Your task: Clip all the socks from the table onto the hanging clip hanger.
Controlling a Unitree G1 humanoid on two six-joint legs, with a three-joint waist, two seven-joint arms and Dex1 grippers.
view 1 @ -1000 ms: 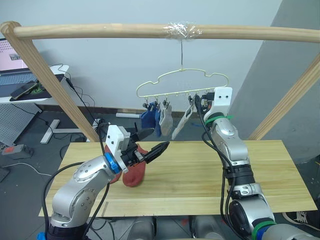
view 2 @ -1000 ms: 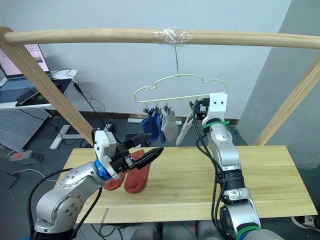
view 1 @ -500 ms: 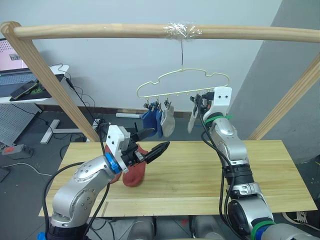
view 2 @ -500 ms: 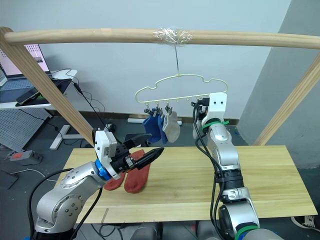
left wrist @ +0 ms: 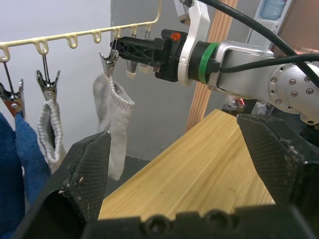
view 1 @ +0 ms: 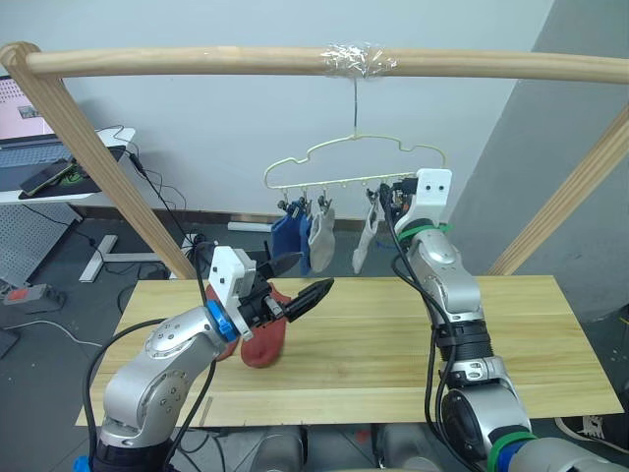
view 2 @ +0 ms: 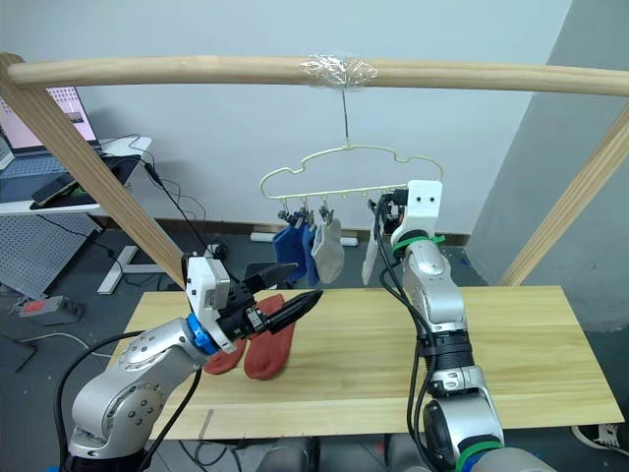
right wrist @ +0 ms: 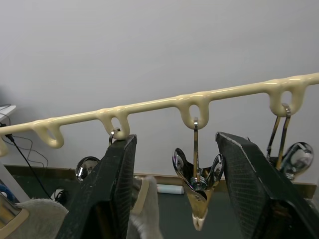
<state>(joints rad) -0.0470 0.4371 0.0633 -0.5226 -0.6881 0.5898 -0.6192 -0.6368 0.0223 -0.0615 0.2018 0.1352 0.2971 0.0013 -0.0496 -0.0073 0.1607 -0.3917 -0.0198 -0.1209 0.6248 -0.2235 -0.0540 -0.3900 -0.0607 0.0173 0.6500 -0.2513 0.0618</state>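
The pale-yellow clip hanger hangs from the pole by its hook. Clipped on it are blue socks and two light grey socks. Two rust-red socks lie on the table at the left. My left gripper hovers open high above the table, with nothing in it. My right gripper is raised to the hanger's right end, open, with a bare metal clip between its fingers. The nearer grey sock hangs just beside it.
A round wooden pole frame spans the table, with slanted legs at both sides. A desk with a laptop stands at the far left, and cables lie on the floor behind the table.
The right-hand grey sock, stretched slantwise towards my right gripper a second ago, now hangs straight from its clip. The hanger and right gripper have swung slightly left. The left arm is unchanged.
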